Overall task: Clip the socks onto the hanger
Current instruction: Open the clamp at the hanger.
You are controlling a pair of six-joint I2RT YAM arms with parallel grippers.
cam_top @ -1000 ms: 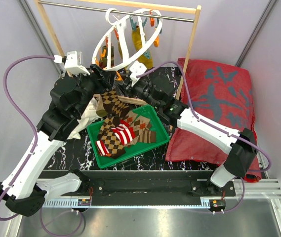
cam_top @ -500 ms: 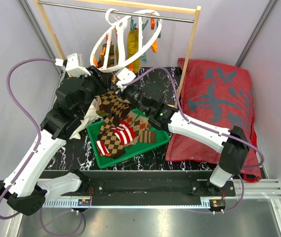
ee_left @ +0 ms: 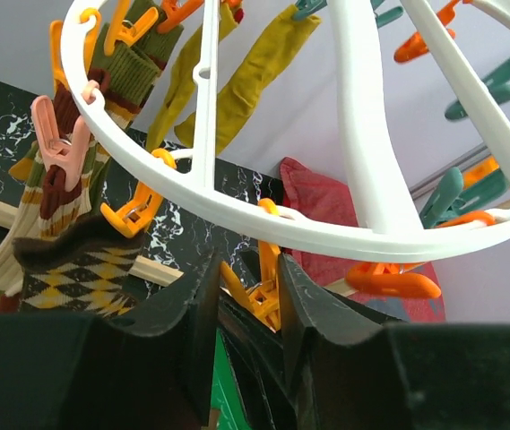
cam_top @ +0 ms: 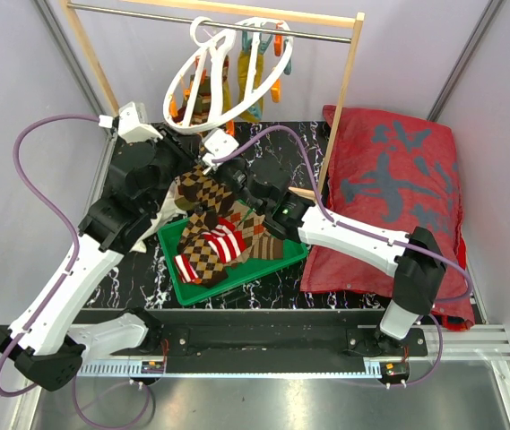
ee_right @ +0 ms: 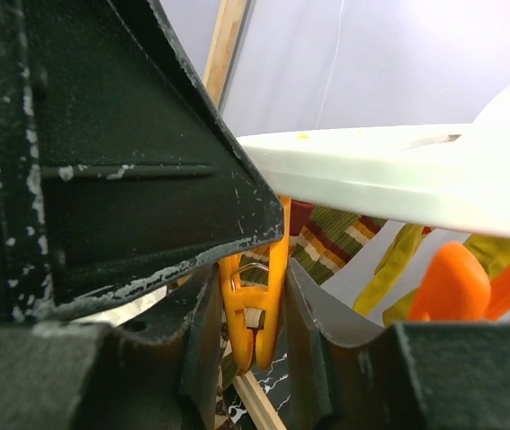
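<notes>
The white round hanger (cam_top: 228, 72) hangs tilted from the rack rod, and its ring (ee_left: 237, 210) crosses the left wrist view. My left gripper (ee_left: 247, 269) is shut on an orange clip (ee_left: 259, 300) under the ring, with a finger touching each side. My right gripper (ee_right: 250, 296) is also shut on an orange clip (ee_right: 255, 305) below the ring (ee_right: 398, 170). Both grippers meet under the ring's near rim (cam_top: 203, 152). Olive-yellow socks (ee_left: 255, 72) and a striped sock (ee_left: 133, 72) hang clipped. An argyle sock (ee_left: 71, 273) rises beside my left fingers. More socks (cam_top: 228, 237) lie in the tray.
A green tray (cam_top: 174, 269) sits on the black marbled table. The wooden rack frame (cam_top: 344, 81) stands behind it, and a big red cushion (cam_top: 398, 179) lies at the right. A white cloth (cam_top: 160, 215) is under my left arm.
Both grippers stayed at the ring's near rim. The ring swung left. My left jaws narrowed onto the clip, while the right jaws kept their width.
</notes>
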